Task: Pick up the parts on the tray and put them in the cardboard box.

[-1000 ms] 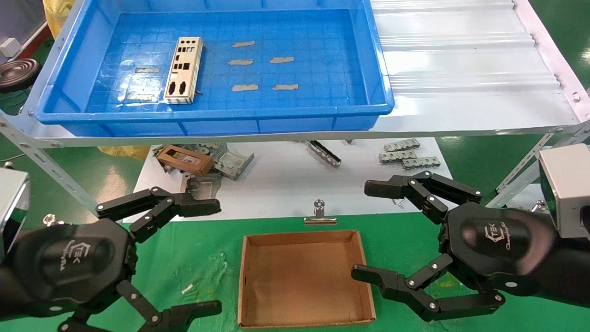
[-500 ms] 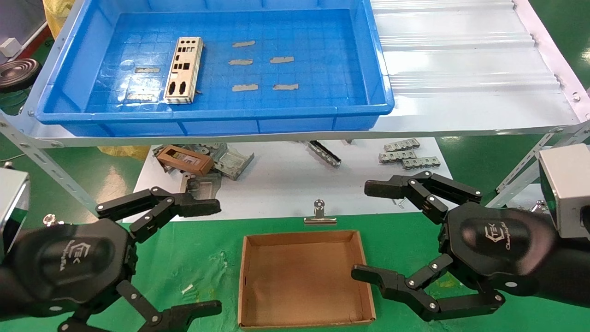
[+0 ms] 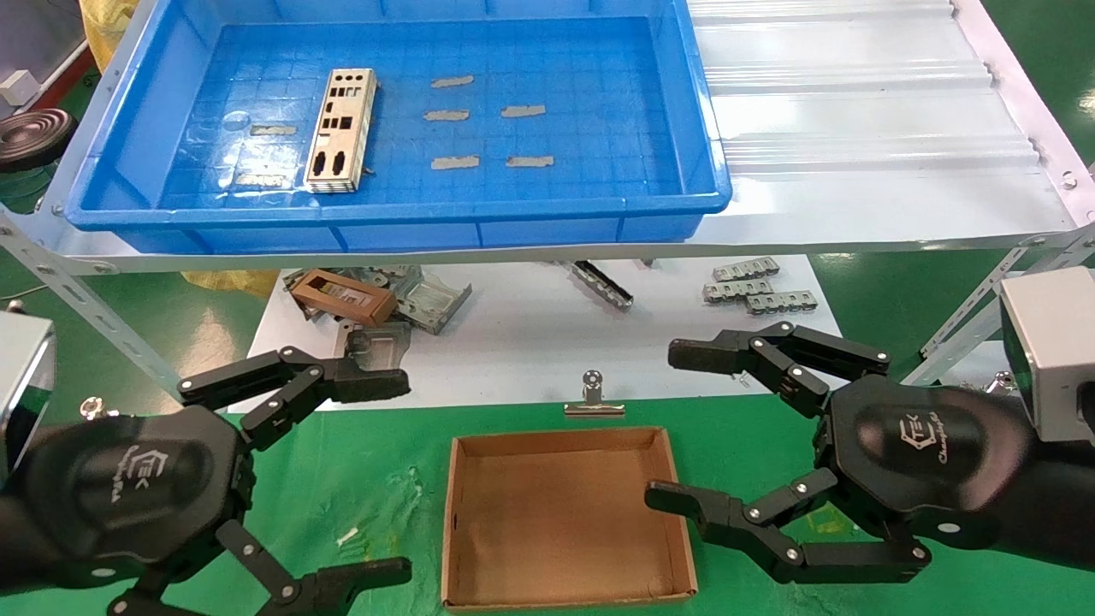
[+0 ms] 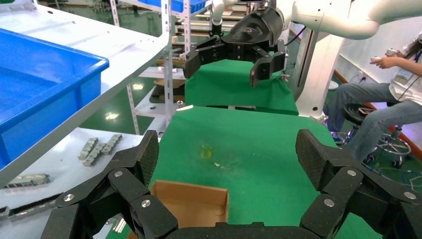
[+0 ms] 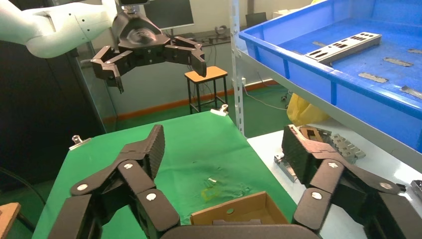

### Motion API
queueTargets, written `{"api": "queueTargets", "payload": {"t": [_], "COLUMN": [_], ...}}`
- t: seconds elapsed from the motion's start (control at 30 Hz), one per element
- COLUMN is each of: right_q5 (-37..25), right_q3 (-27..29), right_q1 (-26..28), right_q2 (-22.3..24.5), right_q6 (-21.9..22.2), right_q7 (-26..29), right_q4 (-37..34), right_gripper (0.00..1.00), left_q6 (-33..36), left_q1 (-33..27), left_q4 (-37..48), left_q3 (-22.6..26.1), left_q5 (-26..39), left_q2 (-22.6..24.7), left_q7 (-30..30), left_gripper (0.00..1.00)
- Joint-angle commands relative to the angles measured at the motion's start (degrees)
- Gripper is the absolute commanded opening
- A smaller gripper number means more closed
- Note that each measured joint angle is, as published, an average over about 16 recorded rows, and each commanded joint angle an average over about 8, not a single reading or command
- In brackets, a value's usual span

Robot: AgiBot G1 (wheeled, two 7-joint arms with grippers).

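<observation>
Part (image 3: 340, 130) lies in tray (image 3: 701, 137), well beyond both spread claws.

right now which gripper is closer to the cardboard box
Right. The right gripper hangs open at the cardboard box's right wall, one finger over it; the left gripper, also open, sits apart off its left side.

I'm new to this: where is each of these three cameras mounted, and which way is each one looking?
Head view: on the head, looking down at the tray, cardboard box, left end effector and right end effector.
Left wrist view: faces across the green mat; own open fingers, right end effector beyond.
Right wrist view: mirrors it, showing the left end effector.
All share the box.
</observation>
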Motion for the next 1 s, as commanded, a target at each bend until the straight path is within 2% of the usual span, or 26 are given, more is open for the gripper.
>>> {"api": "queueTargets", "payload": {"t": [0.03, 1.0], "right_q5": [0.0, 0.0], "right_q3": [0.0, 0.0], "right_q1": [0.0, 0.0], "right_q2": [0.0, 0.0], "right_q6": [0.0, 0.0], "right_q7": [0.0, 0.0], "right_q4": [0.0, 0.0], "right_gripper": [0.00, 0.00], "left_q6": [0.0, 0.0], "left_q1": [0.0, 0.0], "left_q4": [0.0, 0.0], "left_q3": [0.0, 0.0], "left_q5": [0.0, 0.0], "left_q2": [0.0, 0.0], "left_q7": [0.0, 0.0], "left_gripper": [1.00, 1.00]}}
